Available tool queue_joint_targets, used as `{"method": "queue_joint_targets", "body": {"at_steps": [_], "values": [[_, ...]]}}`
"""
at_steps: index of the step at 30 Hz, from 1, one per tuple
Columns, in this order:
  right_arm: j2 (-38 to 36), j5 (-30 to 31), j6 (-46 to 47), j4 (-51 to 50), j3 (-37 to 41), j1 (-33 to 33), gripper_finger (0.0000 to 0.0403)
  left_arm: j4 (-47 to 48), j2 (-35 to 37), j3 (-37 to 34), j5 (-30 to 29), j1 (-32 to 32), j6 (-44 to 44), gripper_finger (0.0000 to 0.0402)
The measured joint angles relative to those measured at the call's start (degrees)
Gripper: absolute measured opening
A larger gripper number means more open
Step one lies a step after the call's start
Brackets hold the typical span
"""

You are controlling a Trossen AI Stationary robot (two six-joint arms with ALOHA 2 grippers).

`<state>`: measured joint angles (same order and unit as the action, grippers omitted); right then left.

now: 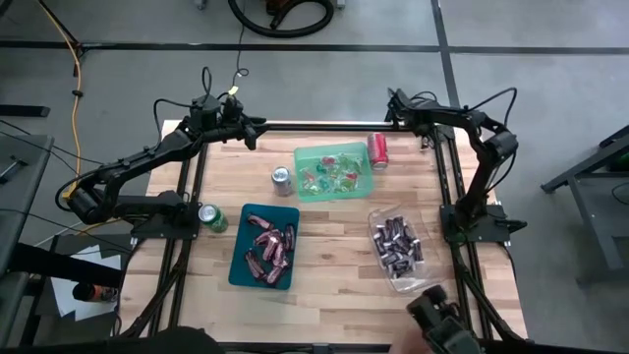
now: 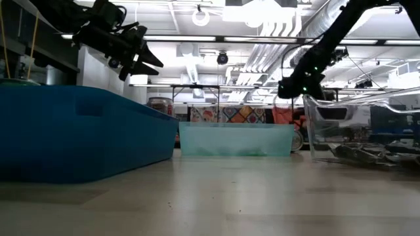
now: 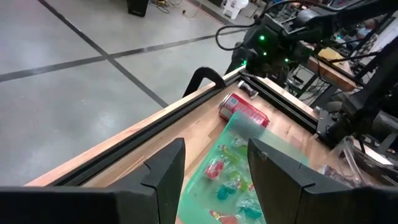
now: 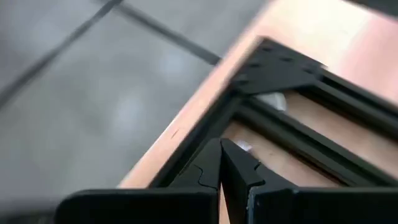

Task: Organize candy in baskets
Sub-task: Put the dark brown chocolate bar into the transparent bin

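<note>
I have the left gripper (image 1: 251,131) raised above the far left part of the bench (image 1: 334,265), near its far rail, its jaws parted and holding nothing; in the left wrist view they frame the green basket (image 3: 273,152) without touching it. The right gripper (image 1: 393,101) hangs over the far right corner of the bench frame, its jaws clenched together on nothing.

The green basket (image 1: 335,170) sits at the far middle of the bench and holds small green and red wrapped candy (image 1: 332,173). The dark teal basket (image 1: 264,246) lies nearer and to the left, filled with pinkish-red wrapped bars (image 1: 269,246). The clear basket (image 1: 398,246) lies on the near right, tilted askew, with dark brown mini bars (image 1: 395,245) inside.

A red can (image 1: 378,150) lies on its side just beside the green basket's far right corner. A silver can (image 1: 282,180) stands just left of the green basket. A green can (image 1: 212,217) stands left of the teal basket, near the bench's left edge.
</note>
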<state>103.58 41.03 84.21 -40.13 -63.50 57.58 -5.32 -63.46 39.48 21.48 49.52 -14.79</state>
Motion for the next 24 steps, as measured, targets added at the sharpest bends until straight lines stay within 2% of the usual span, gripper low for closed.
{"method": "queue_joint_targets", "body": {"at_steps": [2,5,8,10,13,18,24], "values": [[0.0,0.6,8.0,1.0,1.6,1.5,0.0000,0.0,0.0,0.0,0.0,0.0,0.0,0.0163],[0.0,1.8,11.5,2.4,1.3,3.1,0.0000,0.0,0.0,0.0,0.0,0.0,0.0,0.0163],[-0.1,2.2,7.4,0.6,0.4,2.9,0.0000,0.0,0.0,0.0,0.0,0.0,0.0,0.0163],[-0.1,-2.2,7.8,-4.5,0.3,2.8,0.0000,0.0,0.0,0.0,0.0,0.0,0.0,0.0163],[0.2,-8.0,14.3,-10.3,2.6,2.7,0.0000,0.0,0.0,0.0,0.0,0.1,0.0,0.0163],[0.2,-4.5,20.5,-6.1,4.1,2.7,0.0000,0.1,0.0,0.0,0.0,0.1,0.4,0.0163],[0.7,-7.5,17.3,-6.5,4.3,2.6,0.0000,0.4,0.0,0.0,-0.2,0.3,1.5,0.0163]]}}
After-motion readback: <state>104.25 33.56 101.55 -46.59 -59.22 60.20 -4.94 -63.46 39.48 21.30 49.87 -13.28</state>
